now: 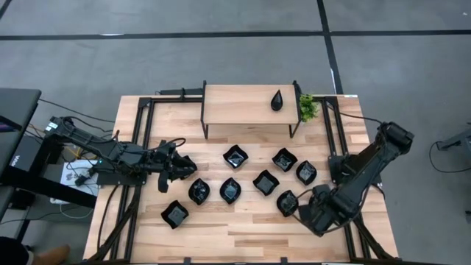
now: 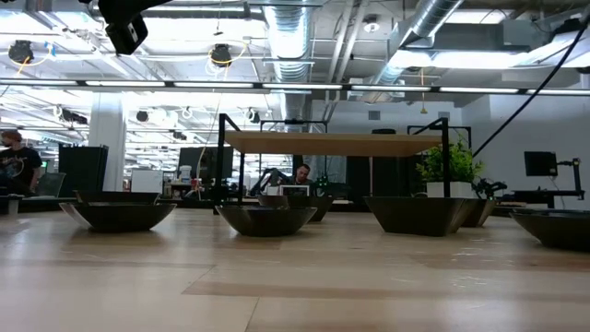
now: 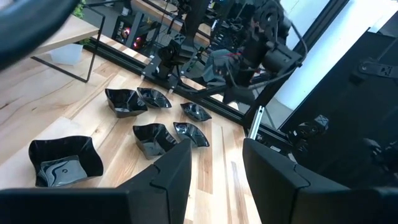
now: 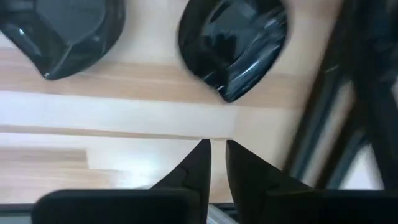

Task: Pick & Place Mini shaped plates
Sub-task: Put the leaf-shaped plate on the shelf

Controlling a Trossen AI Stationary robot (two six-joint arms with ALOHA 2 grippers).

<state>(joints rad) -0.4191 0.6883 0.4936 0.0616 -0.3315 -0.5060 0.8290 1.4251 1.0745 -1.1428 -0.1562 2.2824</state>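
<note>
Plates, small, glossy and black, lie scattered across the middle of the wooden tabletop, eight of them in loose rows. One more teardrop-shaped plate sits on the small raised shelf at the far edge, near a green plant. Left pincer hangs near the leftmost plates with its fingers spread apart and nothing between them. Right pincer hovers just beside the plate nearest the right front. Its fingers stand only a narrow gap apart, holding nothing, with that plate lying just ahead of the tips on the bare wood.
</note>
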